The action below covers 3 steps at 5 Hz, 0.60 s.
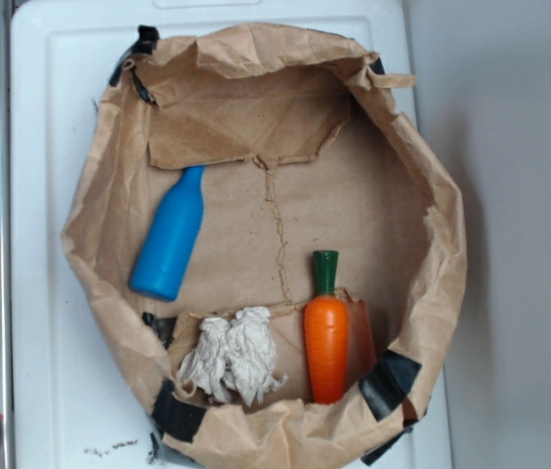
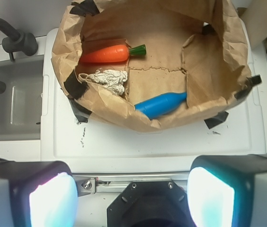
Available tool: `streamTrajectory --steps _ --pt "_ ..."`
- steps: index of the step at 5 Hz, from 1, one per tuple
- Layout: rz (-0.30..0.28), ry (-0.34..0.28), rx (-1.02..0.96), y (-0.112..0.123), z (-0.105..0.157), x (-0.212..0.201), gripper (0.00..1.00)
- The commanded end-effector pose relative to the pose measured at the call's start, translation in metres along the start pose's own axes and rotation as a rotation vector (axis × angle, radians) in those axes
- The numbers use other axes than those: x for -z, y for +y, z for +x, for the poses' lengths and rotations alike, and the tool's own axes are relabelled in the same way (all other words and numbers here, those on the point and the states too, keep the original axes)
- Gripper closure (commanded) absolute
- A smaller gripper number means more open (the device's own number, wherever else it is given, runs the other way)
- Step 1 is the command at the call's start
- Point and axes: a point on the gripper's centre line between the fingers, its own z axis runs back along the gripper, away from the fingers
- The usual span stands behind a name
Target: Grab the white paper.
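Off-white and wrinkled, the white paper [image 1: 231, 356] lying in the exterior view as a two-lobed wad with ragged edges, sitting on the floor of the brown paper bag [image 1: 100, 210] near its lower rim. Just to its right, apart from it, an orange carrot [image 1: 326, 347] with a green top, smooth and glossy like plastic, pointing its green end up the picture. Up and to the left, well apart from the wad, a blue bottle [image 1: 170, 237], smooth and matte, lying tilted on the bag floor. Bag walls rolled down and creased, patched with strips of black tape [image 1: 388, 381] at the rim, resting on a white board [image 1: 36, 127]. No gripper showing here, and no readable writing on anything.

From the wrist view, looking down past the gripper [image 2: 133, 201], its two fingers [image 2: 53, 201] filling the bottom corners, glowing pale and blurred, standing wide apart with nothing between them. White paper [image 2: 107, 79] lying far up the picture from the jaws, inside the bag [image 2: 228, 33] against its left wall, left of the midline between the fingers and not touching them. Carrot [image 2: 106, 55] lying just beyond the wad (orange body about as long as the wad itself), blue bottle [image 2: 160, 104] nearer the jaws, against the near bag wall. A grey sink [image 2: 10, 106] with a dark faucet [image 2: 15, 40] sitting at the left beside the white board [image 2: 147, 142]. No labels legible.
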Motion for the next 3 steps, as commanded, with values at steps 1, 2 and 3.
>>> streamTrajectory --steps 1,2,3 --pt "0.010 -0.044 -0.031 0.013 0.035 0.014 0.00" --pt "0.038 -0.035 -0.051 0.012 0.052 0.036 0.00" --pt "0.059 -0.014 -0.066 0.005 0.061 0.058 0.00"
